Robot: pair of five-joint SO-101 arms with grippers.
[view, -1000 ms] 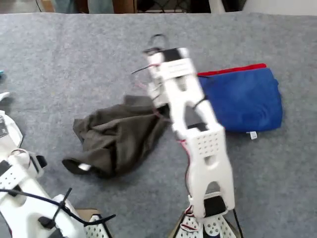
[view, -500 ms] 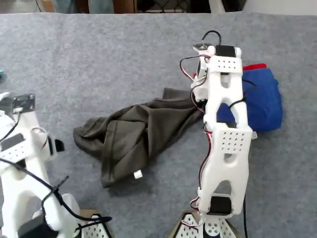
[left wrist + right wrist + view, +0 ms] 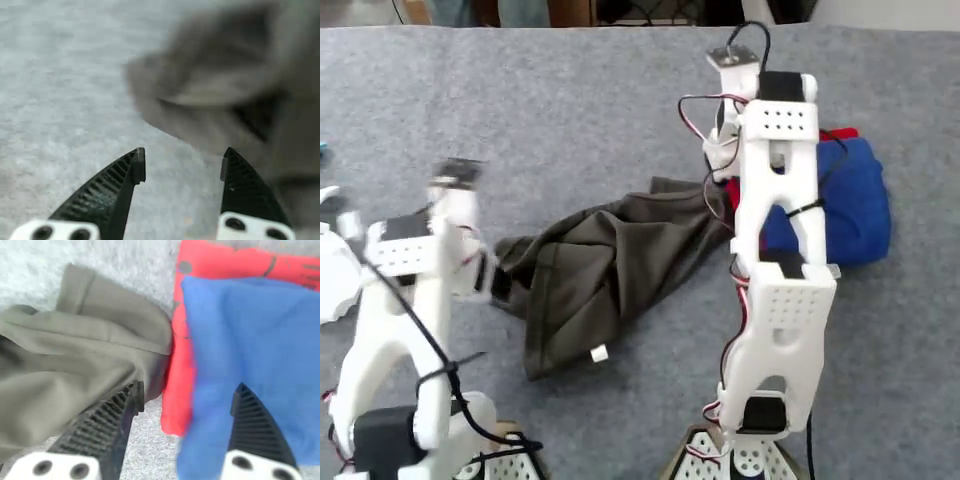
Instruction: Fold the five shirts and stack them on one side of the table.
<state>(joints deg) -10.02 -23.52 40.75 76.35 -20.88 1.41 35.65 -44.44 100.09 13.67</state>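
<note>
Right, the olive shirt [image 3: 600, 270] sits crumpled and unfolded at the centre of the grey bench [image 3: 520, 90], with a small white tag [image 3: 599, 353] showing at its lower edge. Over at the right of the high view, a folded blue shirt [image 3: 855, 205] lies on top of a red shirt [image 3: 835, 134]. Only a thin strip of the red one peeks out along the upper edge and down the left side. The right arm [image 3: 775, 270] stretches up the frame straight across the left side of that stack, so from above the spot where olive cloth meets the stack is hidden.

The right wrist view helps. The right jaws are wide apart and grip nothing, one jaw over the olive shirt and the other over the blue. The olive fabric's edge lies up against the side of the red shirt.

On the left of the high view, the left arm [image 3: 405, 280] is by the olive shirt's left end, its head smeared and hard to read. In the left wrist view the left jaws are spread open and empty above bare bench, with blurred olive fabric just beyond the tips. Whether they touch the cloth, cannot tell.
</note>
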